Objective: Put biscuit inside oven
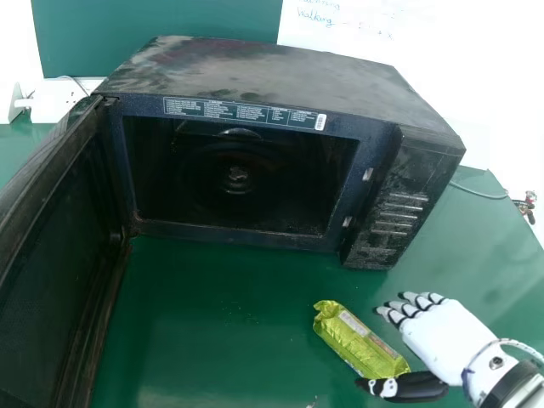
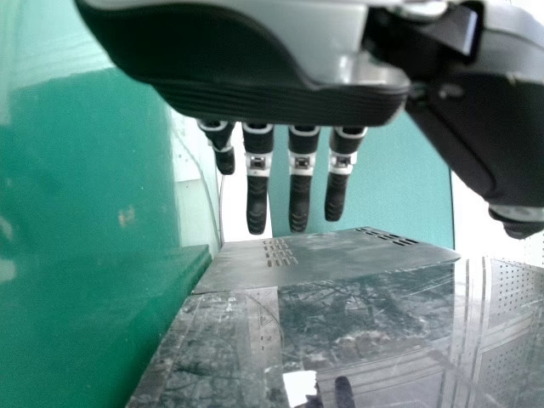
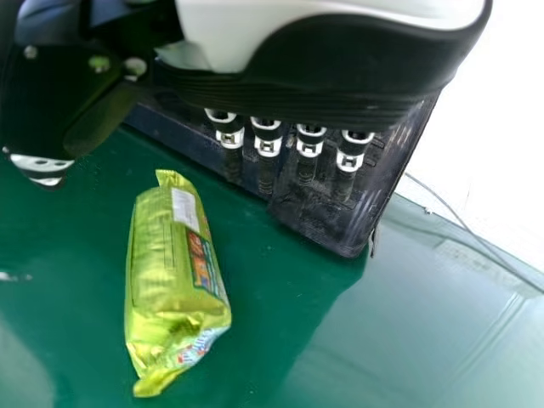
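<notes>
White and black right hand (image 1: 446, 336) of the robot, in the head view, sits low at the right with straight, spread fingers and grips nothing. Just left of it, a yellow-green, plastic-wrapped biscuit packet (image 1: 353, 340) lies on the glossy green table (image 1: 212, 314). Its long axis runs slantwise: one end points far and left, towards the mouth of the black box-shaped oven (image 1: 280, 72), the other near and right, by the thumb. The dark framed door (image 1: 64, 229) stands swung open at the left.

In the left wrist view, the grey and black left hand (image 2: 255, 81) has its fingers extended, with nothing grasped, before the oven's dusty casing.

In the right wrist view, the right hand is released and apart from the packet, whose pale label faces up near the oven-side end.
</notes>
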